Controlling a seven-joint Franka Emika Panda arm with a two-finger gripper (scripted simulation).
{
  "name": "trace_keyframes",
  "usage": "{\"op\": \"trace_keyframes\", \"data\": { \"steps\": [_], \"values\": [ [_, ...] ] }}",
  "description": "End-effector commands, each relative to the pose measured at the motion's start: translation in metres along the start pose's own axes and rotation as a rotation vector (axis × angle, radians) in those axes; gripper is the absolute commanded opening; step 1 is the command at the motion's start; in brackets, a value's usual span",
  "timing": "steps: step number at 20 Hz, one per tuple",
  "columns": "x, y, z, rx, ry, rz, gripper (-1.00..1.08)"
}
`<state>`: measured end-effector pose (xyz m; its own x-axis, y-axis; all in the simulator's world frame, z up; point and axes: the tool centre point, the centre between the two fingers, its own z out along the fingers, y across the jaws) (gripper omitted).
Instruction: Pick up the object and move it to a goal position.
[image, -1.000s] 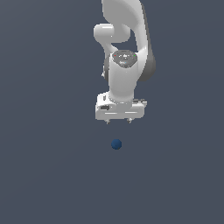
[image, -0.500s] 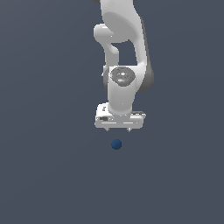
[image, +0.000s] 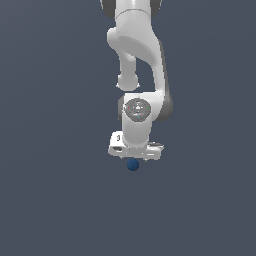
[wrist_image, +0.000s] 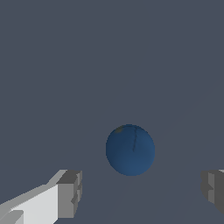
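Grey plain floor under white arm.
Pincer stands wide apart and holds nothing; the blue ball lies on the floor just below it, between the fingers, not touching them.

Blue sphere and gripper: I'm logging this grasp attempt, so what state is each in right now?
Blue sphere: resting on the grey surface, not gripped, ahead of the gap between the fingers in the wrist view.
Gripper: open, jaws spread far wider than the sphere, touching nothing.
Fingers: both clear of the sphere.
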<state>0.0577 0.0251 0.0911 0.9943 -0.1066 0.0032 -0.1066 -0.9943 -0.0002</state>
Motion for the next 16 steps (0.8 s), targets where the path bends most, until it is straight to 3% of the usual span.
{"op": "trace_keyframes", "data": {
  "steps": [1,9,16],
  "values": [
    [0.003,0.0,0.006,0.0,-0.002,0.013,1.0],
    [0.003,0.0,0.013,0.0,-0.004,0.017,1.0],
    [0.003,0.0,0.045,0.0,-0.003,0.019,1.0]
  ]
}}
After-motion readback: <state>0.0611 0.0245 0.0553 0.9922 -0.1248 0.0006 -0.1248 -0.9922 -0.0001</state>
